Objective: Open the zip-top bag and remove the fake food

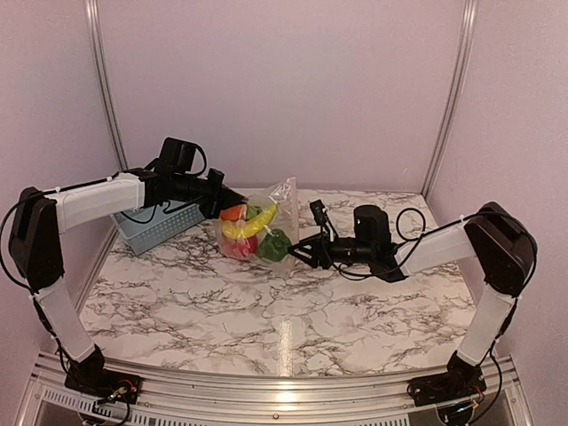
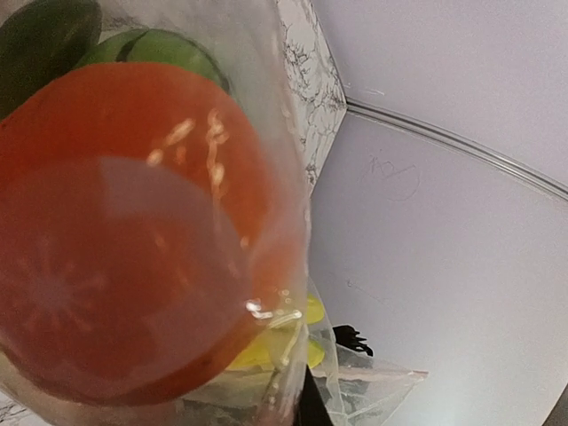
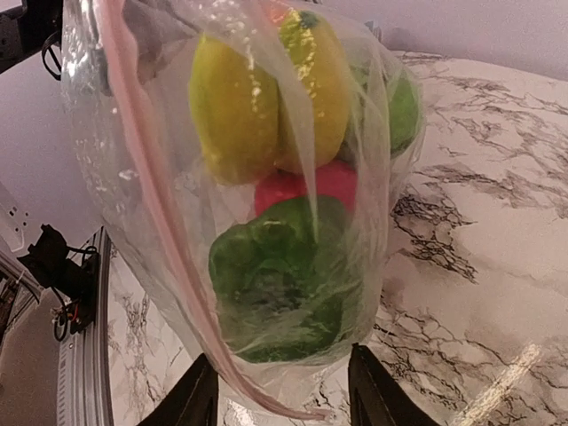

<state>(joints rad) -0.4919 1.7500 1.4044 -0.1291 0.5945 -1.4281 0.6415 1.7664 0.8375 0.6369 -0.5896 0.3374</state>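
Near the basket [image 1: 164, 229], zip-top bag [image 1: 284, 206] in closed left gripper [image 1: 220, 202], between parted fingers [image 3: 191, 404] of right gripper [image 1: 300, 251]; left fingers hidden.

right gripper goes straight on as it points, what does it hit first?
The clear crinkly plastic zip-top bag, whose lower end sits between the open fingers of the right gripper; the glossy green fake-food piece lies just inside. Exact gap unclear.

White link shells, black joints, black looping cables on left arm [image 1: 93, 202] and right arm [image 1: 439, 248]; fingers [image 3: 197, 395] at bottom edge black.
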